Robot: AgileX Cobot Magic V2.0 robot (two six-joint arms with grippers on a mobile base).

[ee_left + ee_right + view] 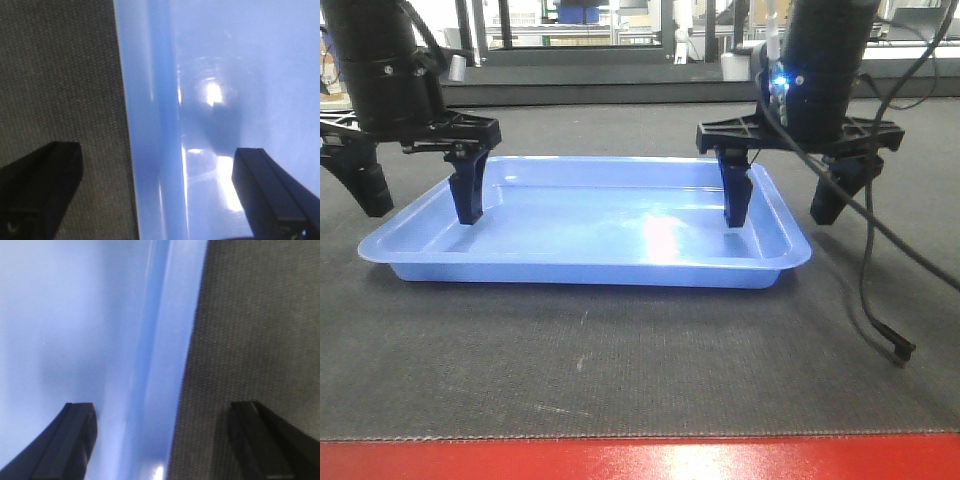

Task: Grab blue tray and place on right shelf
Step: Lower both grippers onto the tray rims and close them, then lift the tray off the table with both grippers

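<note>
The blue tray (590, 225) lies flat on the dark mat, shallow and glossy with a flared rim. My left gripper (417, 195) is open and straddles the tray's left rim, one finger inside the tray and one outside on the mat. In the left wrist view the tray's rim (150, 100) runs between the fingers of the left gripper (157, 155) without touching them. My right gripper (785, 205) is open too and straddles the right rim the same way. The right wrist view shows the rim (165, 340) between the spread fingers of the right gripper (162, 410). The right shelf is out of view.
The dark mat (620, 350) covers the table, which ends in a red front edge (640, 460). A black cable (880, 300) hangs from the right arm and its end rests on the mat to the right of the tray. Dark-framed structures stand behind the table.
</note>
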